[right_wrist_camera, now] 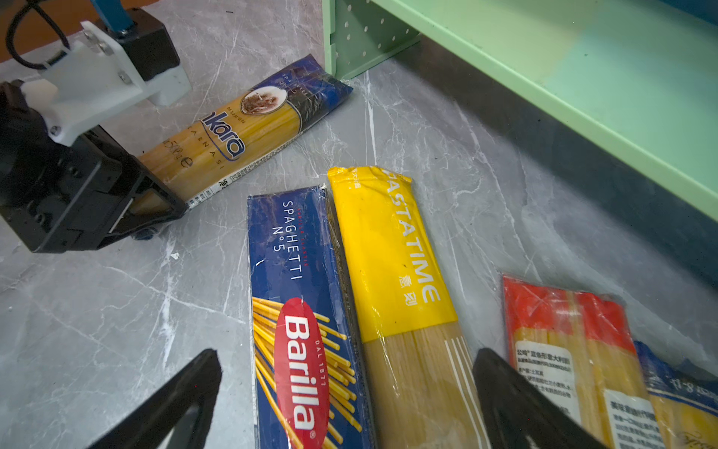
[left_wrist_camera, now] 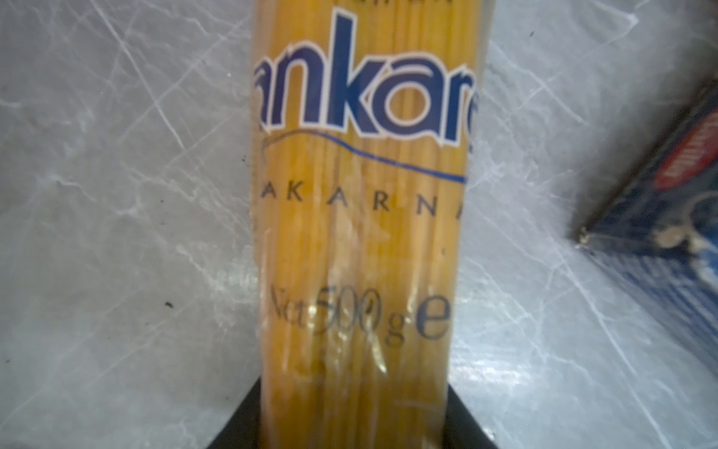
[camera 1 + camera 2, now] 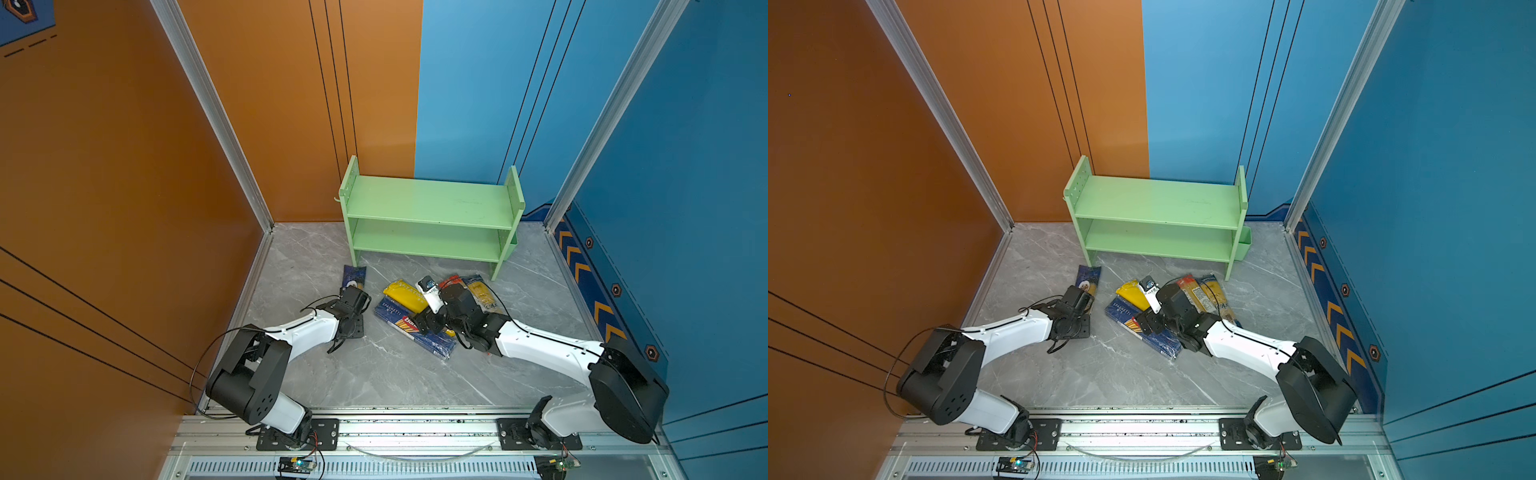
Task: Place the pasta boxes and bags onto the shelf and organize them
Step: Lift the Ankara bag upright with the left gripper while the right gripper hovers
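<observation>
Pastel-green shelf [image 3: 432, 199] is standing at the back of the grey marble tabletop [image 3: 395, 374]; in both top views I am seeing all five packs lying on the tabletop in front of it. My left gripper [image 1: 151, 204] is clenching the yellow end of the Ankara pack [image 1: 248, 136]; in the left wrist view its black fingers [image 2: 241, 423] are pressing against both sides of the wrapper; the pack is lying on the marble with its dark-blue end touching the foot of the shelf on the left. My right gripper [image 1: 349, 392] is hanging released, with its fingers [image 1: 186, 392] spreading wide; they are straddling the Barilla box [image 1: 299, 311] and the Pastatime bag [image 1: 392, 264], which are lying side by side and touching; whether the fingers are touching either one I cannot tell. Just beside these, further right, the red-ended pack [image 1: 563, 342] and the second blue-and-yellow pack [image 1: 680, 408] are lying together; from above, the right arm is hiding part of them.
</observation>
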Motion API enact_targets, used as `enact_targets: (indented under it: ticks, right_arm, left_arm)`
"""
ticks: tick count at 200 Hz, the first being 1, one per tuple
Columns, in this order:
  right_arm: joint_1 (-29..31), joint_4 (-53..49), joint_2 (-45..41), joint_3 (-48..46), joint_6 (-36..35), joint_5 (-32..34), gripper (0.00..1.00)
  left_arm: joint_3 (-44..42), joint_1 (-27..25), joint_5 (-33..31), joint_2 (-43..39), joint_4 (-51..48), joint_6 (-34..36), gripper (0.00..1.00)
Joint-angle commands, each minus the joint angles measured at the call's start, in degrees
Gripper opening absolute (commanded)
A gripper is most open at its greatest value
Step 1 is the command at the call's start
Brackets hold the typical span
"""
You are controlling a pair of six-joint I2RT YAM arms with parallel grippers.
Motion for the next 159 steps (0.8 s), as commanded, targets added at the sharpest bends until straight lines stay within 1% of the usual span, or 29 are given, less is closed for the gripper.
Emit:
enact_targets:
  ticks: [1,41,74,159]
  right_arm:
    - [-0.65,-2.77,-1.98,1.37,-1.33,1.80,0.99]
    - [-0.96,-3.21,-2.18,1.47,-1.67,2.42,0.99]
    - [-1.19,-3.64,-2.08,1.46,-2.04,2.70,0.99]
    - [-1.70,-5.98,-2.48,0.50,-2.98,5.48,1.00]
  left_arm:
    - [-1.42,0.19,4.78,2.79,-0.72,1.19,0.00]
    - [-1.45,0.00,5.30,-0.71,-1.99,0.52,0.00]
    - [-0.01,-0.07,6.06,-3.49,-5.17,0.40,0.00]
    - [1.33,-0.15,4.74,-9.94,-10.15,0.42,0.00]
